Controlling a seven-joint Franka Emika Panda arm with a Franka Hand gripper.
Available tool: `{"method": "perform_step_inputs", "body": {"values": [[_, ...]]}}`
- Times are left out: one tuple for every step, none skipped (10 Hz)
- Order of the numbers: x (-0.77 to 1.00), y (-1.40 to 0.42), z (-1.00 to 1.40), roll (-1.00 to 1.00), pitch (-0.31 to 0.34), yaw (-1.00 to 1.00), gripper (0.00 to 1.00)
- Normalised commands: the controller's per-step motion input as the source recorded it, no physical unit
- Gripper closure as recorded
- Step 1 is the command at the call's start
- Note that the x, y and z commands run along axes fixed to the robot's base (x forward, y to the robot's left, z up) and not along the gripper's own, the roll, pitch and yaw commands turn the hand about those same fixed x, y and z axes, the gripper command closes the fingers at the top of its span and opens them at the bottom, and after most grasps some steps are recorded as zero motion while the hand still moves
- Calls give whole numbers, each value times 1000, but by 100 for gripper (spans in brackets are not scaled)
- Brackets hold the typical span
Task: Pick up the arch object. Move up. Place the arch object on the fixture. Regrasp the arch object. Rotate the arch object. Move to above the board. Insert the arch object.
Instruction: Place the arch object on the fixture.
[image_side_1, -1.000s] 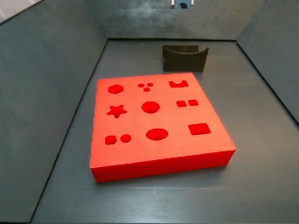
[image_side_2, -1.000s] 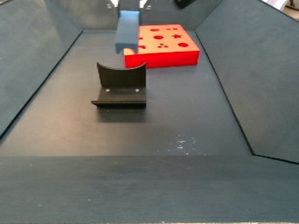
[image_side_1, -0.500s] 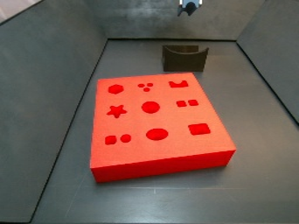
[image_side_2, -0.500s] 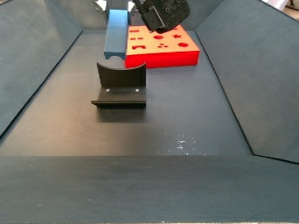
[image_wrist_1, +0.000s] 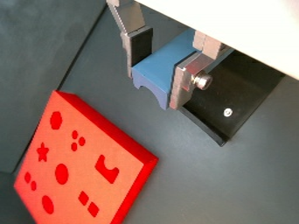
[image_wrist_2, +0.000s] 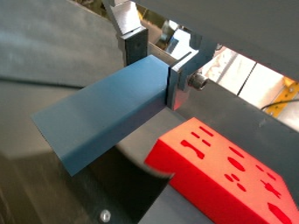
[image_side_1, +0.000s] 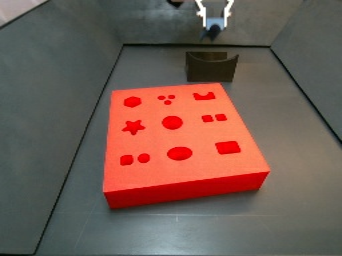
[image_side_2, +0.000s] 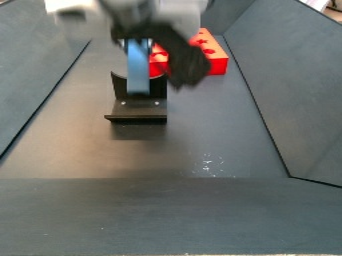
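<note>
Arch object (image_wrist_1: 160, 72) sits clamped between the gripper (image_wrist_1: 160, 61) fingers in a wrist view, blue with a curved notch at its end, just above the fixture (image_wrist_1: 239, 96); the board (image_wrist_1: 73, 166) lies apart from the fixture. In a wrist view the arch object (image_wrist_2: 111, 116) is a long slab pinched by the silver plates, board (image_wrist_2: 222, 175) beside it. In a side view the gripper (image_side_1: 214, 17) hangs above the fixture (image_side_1: 210, 66), behind the board (image_side_1: 178, 140). In a side view the arch object (image_side_2: 139, 68) is held slanted above the fixture (image_side_2: 138, 98), the blurred gripper (image_side_2: 144, 35) around it.

The claw (image_wrist_1: 162, 63) holds the arch object (image_wrist_1: 163, 68) above the fixture (image_side_2: 136, 100), beside the board (image_wrist_1: 76, 169).
</note>
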Motion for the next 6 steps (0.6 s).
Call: {"method": "perform_step_inputs", "body": {"values": [[161,141,-1000,-403,180,-165,100],[169,134,-1000,-266,141,-185,100],[175,131,-1000,-216,113,-193,100],[136,110,-723,-160,79,-198,100],[115,145,-583,-95,38,-181,100],[115,145,-583,-95,38,-181,100]]}}
